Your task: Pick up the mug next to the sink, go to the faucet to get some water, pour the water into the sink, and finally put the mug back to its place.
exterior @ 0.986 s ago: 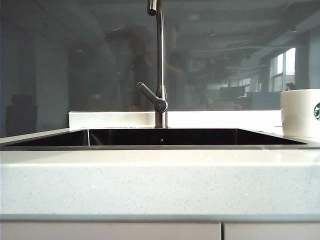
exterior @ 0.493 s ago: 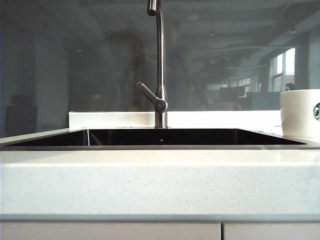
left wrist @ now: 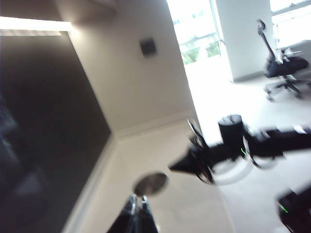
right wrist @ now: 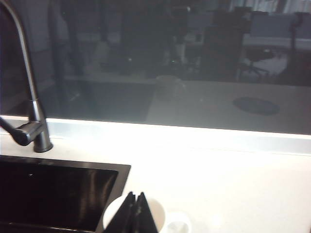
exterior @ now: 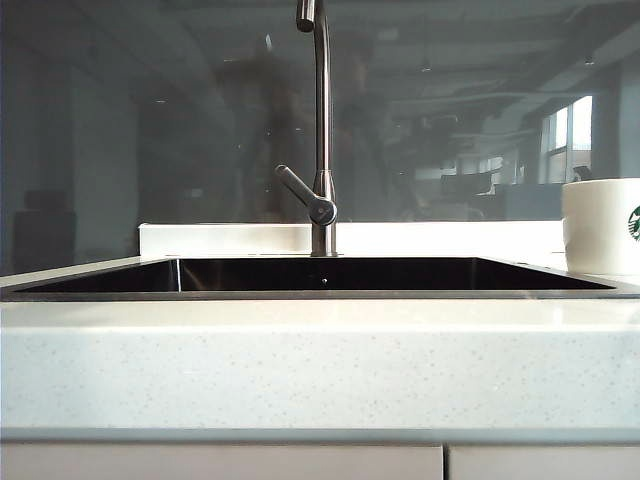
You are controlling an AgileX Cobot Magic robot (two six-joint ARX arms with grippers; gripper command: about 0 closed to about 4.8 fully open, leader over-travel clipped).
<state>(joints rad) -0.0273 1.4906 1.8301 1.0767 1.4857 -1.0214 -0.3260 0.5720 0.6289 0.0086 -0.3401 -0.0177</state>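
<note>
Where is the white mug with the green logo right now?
In the exterior view the white ceramic mug with the green logo stands on the pale countertop at the far right, beside the dark rectangular sink, right of the tall steel faucet.

mug point(exterior: 601, 227) is plain white w/ a green+white round logo, sink point(exterior: 320, 274) glossy black inside w/ thin silver rim, faucet point(exterior: 320, 130) brushed steel grey, countertop point(exterior: 320, 370) off-white w/ tiny dark speckles, both grippers' fingers point(right wrist: 134, 213) black
</note>
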